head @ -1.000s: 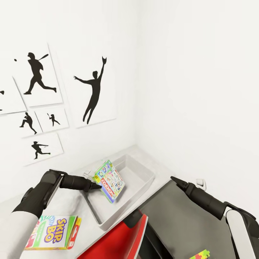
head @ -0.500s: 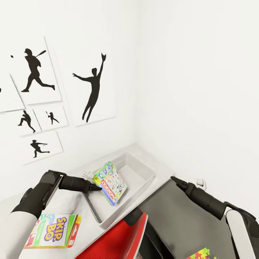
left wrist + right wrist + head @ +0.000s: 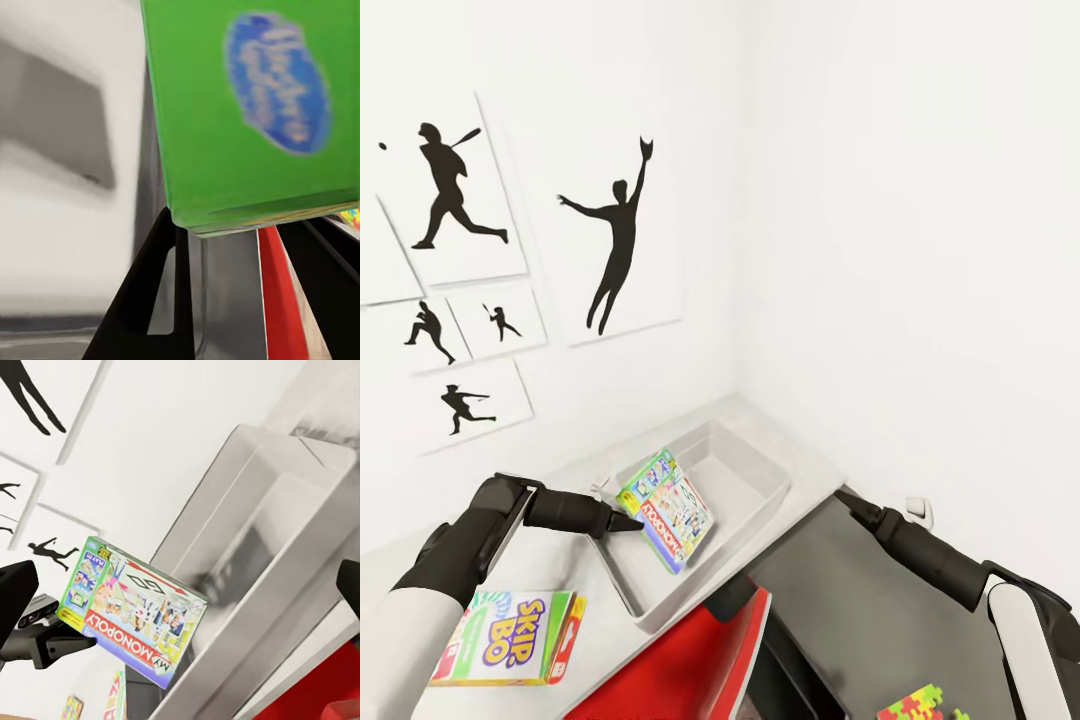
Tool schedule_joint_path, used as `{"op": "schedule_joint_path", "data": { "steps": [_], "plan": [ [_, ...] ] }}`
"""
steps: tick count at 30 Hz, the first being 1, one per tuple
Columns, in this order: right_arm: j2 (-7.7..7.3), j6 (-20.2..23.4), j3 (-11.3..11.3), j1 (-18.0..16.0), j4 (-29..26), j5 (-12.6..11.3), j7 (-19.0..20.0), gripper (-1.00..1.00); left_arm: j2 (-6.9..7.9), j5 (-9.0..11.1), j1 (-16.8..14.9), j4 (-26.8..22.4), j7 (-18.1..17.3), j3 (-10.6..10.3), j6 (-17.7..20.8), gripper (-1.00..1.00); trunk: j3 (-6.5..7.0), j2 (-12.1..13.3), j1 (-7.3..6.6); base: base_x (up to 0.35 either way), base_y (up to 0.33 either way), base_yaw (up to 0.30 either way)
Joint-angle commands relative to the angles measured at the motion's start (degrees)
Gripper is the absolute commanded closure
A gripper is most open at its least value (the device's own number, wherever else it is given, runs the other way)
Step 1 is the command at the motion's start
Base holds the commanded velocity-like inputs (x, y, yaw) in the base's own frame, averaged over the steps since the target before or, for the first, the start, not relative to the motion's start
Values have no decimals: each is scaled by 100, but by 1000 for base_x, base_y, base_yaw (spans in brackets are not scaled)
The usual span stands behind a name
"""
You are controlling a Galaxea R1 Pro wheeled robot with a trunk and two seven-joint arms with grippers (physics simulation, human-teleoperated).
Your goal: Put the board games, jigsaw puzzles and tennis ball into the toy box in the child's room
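Holding the Monopoly box (image 3: 665, 509) tilted on edge above the toy box (image 3: 752, 500), the left gripper (image 3: 628, 523) pinches its near edge, so the placing step is in hand. Next it should lower and let go. The right gripper (image 3: 850, 497) hovers beside; its spread cannot be told.
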Motion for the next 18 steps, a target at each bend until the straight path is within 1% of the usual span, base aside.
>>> {"op": "schedule_joint_path", "data": {
  "steps": [1,8,13,18],
  "plan": [
    [1,31,-9,-5,-1,22,33,-100,1,-39,-5,-6,-39,0,49,100,-20,-14,4,0,0,0],
    [1,30,-9,-7,-1,22,31,-100,1,-66,-4,-6,-26,-3,49,100,-69,-14,4,0,0,0],
    [1,27,-9,-7,-1,22,31,-100,2,-226,-3,-6,5,-3,43,100,-104,-14,4,0,0,0],
    [1,29,-9,-7,-1,22,31,-100,-4,-317,-3,-6,10,-9,-166,100,-139,-14,4,0,0,0]
  ]
}}
